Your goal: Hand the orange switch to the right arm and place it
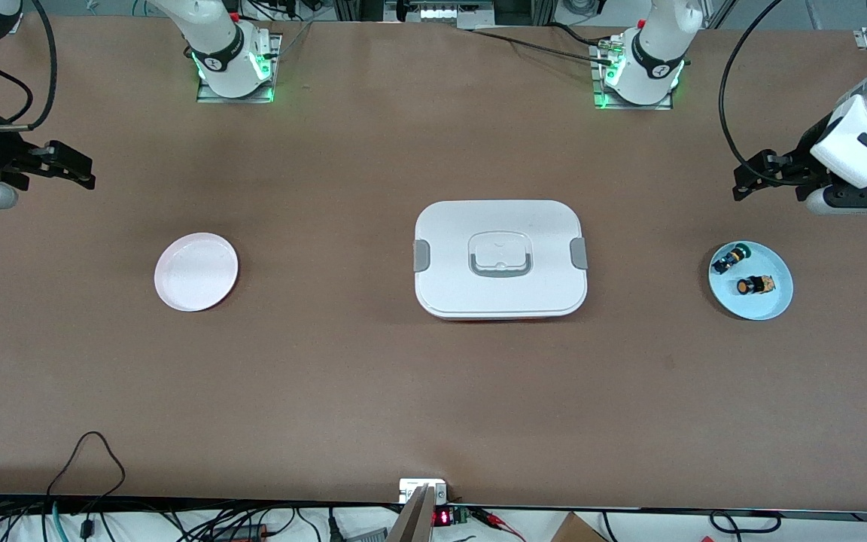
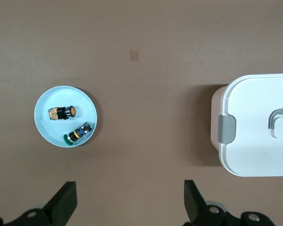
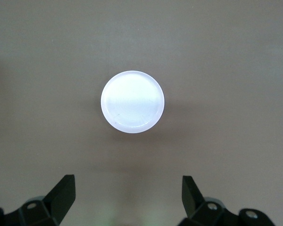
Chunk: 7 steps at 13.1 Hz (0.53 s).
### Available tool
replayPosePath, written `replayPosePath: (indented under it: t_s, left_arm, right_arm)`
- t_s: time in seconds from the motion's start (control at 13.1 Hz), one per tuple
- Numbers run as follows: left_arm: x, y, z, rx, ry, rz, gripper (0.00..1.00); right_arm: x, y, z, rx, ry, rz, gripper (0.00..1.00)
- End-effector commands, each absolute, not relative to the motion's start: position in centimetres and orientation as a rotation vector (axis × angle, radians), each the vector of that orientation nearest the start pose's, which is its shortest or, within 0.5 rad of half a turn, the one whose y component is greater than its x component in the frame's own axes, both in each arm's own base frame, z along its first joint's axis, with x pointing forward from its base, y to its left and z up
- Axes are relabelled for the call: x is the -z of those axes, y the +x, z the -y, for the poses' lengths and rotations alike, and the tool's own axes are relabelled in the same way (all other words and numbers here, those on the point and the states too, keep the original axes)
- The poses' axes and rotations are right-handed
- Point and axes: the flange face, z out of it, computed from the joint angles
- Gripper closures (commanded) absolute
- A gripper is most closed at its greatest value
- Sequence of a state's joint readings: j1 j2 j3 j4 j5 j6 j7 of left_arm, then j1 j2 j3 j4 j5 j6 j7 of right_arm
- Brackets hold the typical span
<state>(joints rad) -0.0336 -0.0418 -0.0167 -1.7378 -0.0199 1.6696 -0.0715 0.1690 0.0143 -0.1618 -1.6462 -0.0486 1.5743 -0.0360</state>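
White arms, green-lit bases, black claws

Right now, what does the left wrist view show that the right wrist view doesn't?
Only the left wrist view shows the blue plate holding the orange switch and the green switch, plus the white lidded box. Only the right wrist view shows the pink plate, with nothing on it. Both share the brown table and an open pincer: the left pincer and the right pincer.
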Motion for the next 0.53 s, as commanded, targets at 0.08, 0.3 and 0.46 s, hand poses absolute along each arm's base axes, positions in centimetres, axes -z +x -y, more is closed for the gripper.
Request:
replayPosePath:
  t_s: [0.08, 0.3, 0.46]
  left_arm:
    - [-58.17, 54.81, 3.01, -0.054, -3.168, 0.058, 0.0]
    - [-58.16, 54.8, 3.03, -0.057, -3.17, 0.068, 0.0]
    - [-58.1, 54.73, 3.02, -0.067, -3.169, 0.07, 0.0]
  right_arm:
    - [-58.05, 56.24, -0.23, -0.146, -3.176, 0.068, 0.0]
    - [-57.7, 56.38, -0.46, -0.156, -3.174, 0.072, 0.0]
    - [-57.58, 56.3, -0.68, -0.168, -3.176, 0.082, 0.0]
